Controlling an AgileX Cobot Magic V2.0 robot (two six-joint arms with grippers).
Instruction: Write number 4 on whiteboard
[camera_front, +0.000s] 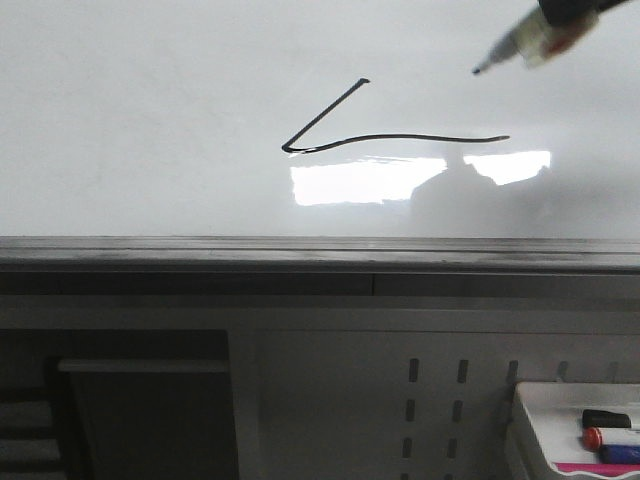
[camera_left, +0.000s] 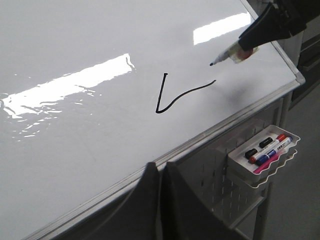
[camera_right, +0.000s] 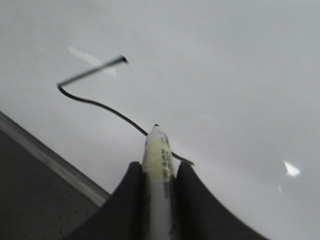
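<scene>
The whiteboard (camera_front: 150, 120) (camera_left: 75, 125) (camera_right: 240, 75) fills most of every view. On it is a black marker line (camera_front: 400, 137) (camera_left: 172, 102) (camera_right: 95, 102): a slanted stroke joined at a sharp corner to a long, slightly wavy bar, with no stroke crossing the bar. My right gripper (camera_right: 159, 167) (camera_left: 247, 42) is shut on a marker pen (camera_front: 530, 42) (camera_right: 160, 155). The pen's bare tip hangs just above the board, a little short of the bar's free end. My left gripper (camera_left: 162, 167) is shut with nothing in it, over the board's near edge.
The board's grey metal edge (camera_front: 300, 255) runs along the front. Below it, a grey perforated panel (camera_front: 440, 400) carries a white tray (camera_front: 560, 400) (camera_left: 260, 172) with several capped markers. The board's corner (camera_left: 299, 77) is near the right arm.
</scene>
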